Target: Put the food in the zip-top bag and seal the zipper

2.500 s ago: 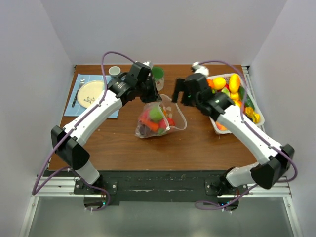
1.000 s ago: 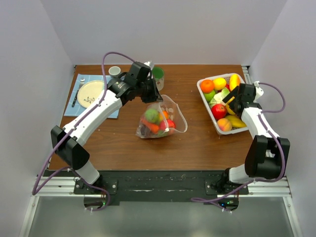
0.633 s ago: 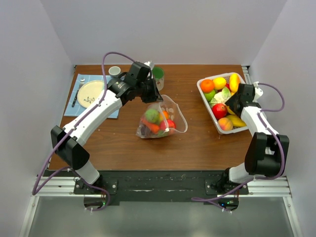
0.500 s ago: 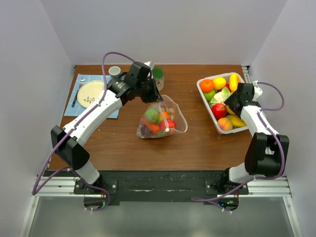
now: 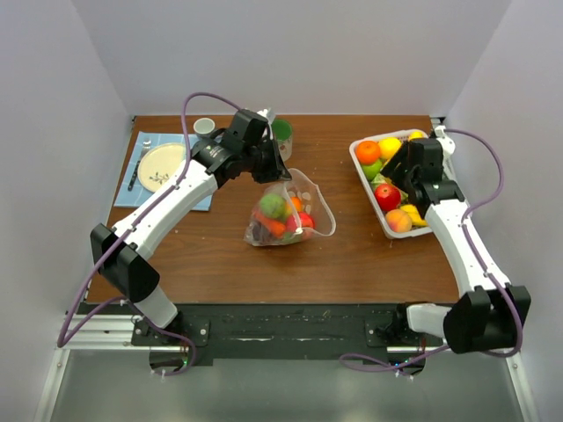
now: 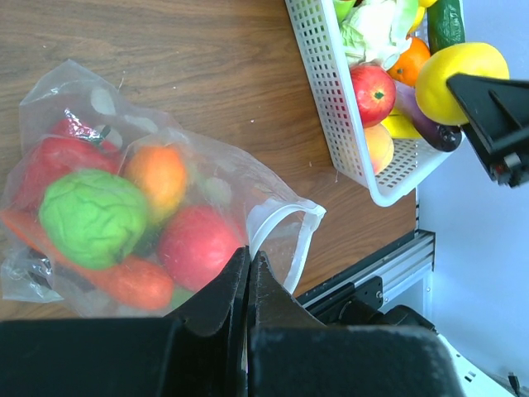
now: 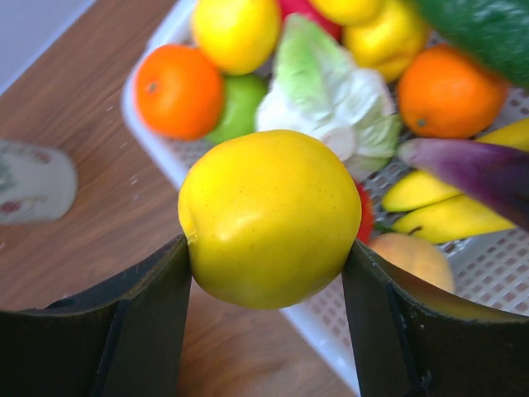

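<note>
Because the place setting at the far left, a plate [image 5: 161,165] on a blue mat [image 5: 143,142] with a small cup [image 5: 203,127] beside it, has no part in the job, it sits well apart from the work, and the left arm reaches past it toward the middle of the table [image 5: 220,255].

The left fingers [image 6: 223,306] are pressed together on a fold of the zip-top bag [image 6: 190,157] at its mouth edge, apparently to lift that lip so the pouch stands open as a target rather than slumping flat. The bag rests on the table near its centre, with its mouth turned toward the right. The zipper [image 6: 281,208] shows as a pale strip curling into an open loop just beside the pinch, so it is plainly unsealed. Several pieces of food already lie inside, among them a lumpy green vegetable [image 6: 92,217], a red fruit [image 6: 197,245] and an orange one [image 6: 155,175]. Loading therefore looks well along but unfinished.

Further right stands the white basket [image 5: 368,192], holding a good many fruits and vegetables. It acts as the supply, and its nearness to the bag makes for a short carry.

Above the basket, the right fingers [image 7: 149,331] are clamped on a yellow fruit [image 7: 269,217], one finger on each side of its widest part. That hold suits a smooth, round shape that could squirt free if gripped off-centre. Held clear of the other pieces, the fruit is likely bound for the open mouth, and the narrow opening beside the left fingers would call for a careful drop.
</note>
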